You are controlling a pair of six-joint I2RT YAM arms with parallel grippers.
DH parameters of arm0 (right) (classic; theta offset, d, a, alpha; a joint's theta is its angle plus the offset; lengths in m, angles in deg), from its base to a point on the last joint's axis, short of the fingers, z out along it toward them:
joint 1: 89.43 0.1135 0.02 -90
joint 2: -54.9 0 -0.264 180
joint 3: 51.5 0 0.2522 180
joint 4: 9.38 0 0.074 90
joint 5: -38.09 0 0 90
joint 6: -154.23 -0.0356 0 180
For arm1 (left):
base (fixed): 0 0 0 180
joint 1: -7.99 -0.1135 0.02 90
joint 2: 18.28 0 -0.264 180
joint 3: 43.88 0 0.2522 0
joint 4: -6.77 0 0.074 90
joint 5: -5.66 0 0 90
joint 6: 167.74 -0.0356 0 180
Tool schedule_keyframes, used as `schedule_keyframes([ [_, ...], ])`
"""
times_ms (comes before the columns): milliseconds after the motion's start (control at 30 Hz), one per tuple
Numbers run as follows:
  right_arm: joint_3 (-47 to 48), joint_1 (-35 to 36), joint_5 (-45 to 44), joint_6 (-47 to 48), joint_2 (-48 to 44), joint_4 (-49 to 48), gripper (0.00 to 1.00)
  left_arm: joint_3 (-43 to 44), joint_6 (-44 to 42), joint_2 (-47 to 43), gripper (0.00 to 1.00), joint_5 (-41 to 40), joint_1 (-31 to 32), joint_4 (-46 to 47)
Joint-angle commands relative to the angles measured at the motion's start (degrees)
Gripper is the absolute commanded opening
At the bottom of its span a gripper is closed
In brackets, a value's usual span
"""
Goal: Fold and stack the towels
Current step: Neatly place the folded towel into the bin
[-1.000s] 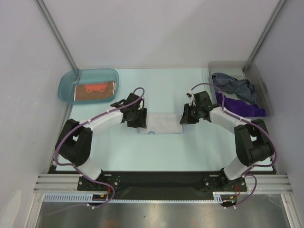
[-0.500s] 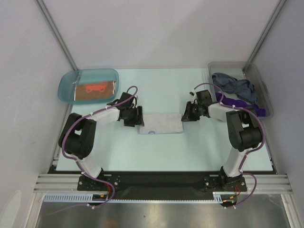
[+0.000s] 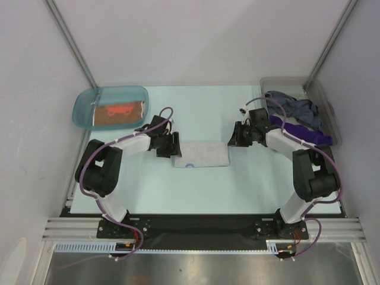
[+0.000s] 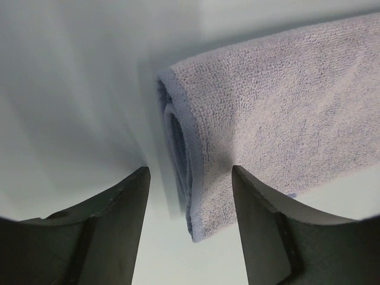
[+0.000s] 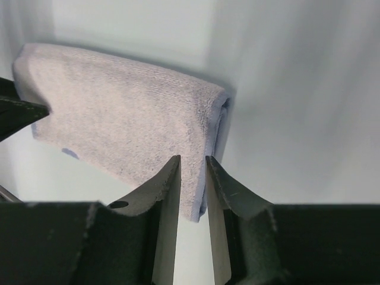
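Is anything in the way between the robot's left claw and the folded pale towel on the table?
Nothing visible is. The left gripper has its fingers apart right at the folded end of the pale towel, so the towel's edge shows in the gap between them. Only bare table lies beside it.

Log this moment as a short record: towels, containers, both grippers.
pale towel: folded, flat on table centre
orange-brown towel: folded, in teal tray
grey-blue towel, purple towel: crumpled in clear bin
left gripper: open, at pale towel's left edge
right gripper: jaws narrowly apart, at its right edge
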Motion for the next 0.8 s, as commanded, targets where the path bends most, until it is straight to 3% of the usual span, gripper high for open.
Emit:
schedule_keyframes([
  [0,1.4,0.0,-0.9,1.1,-4.1,1.9,0.29,-0.5,0.6,2.4,0.63,2.0,0.2,1.4],
  [400,1.0,0.0,-0.2,1.7,-7.2,3.0,0.29,2.5,4.6,6.5,0.45,-0.6,1.8,-4.0],
  [500,0.7,-0.1,-0.1,1.9,-7.9,3.1,0.30,3.3,5.2,7.4,0.34,-1.3,2.6,-5.5],
  [633,0.8,-0.2,1.1,1.2,-9.0,3.1,0.30,7.4,5.2,8.1,0.00,-1.8,3.5,-9.2],
  [767,0.7,0.3,1.8,0.1,-10.8,2.9,0.30,13.6,4.4,7.6,0.00,-5.0,3.8,-15.0],
])
